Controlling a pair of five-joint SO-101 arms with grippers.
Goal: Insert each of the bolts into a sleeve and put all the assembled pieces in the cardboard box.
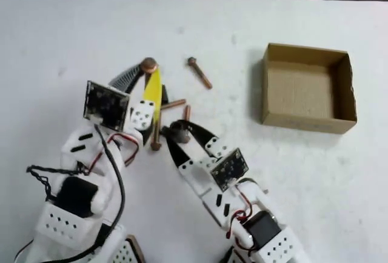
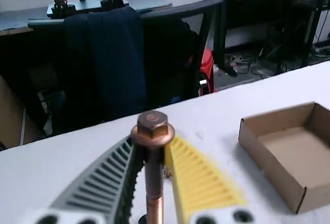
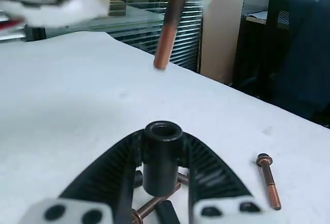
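Right gripper (image 3: 162,142) clamps sleeve (image 3: 162,164), bore upward.

White table (image 1: 73,26), open cardboard box (image 1: 306,120) resting toward the right of the high view, one bolt (image 1: 199,73) lying alone between box and middle, more bolts (image 1: 173,103) clustered mid-table.
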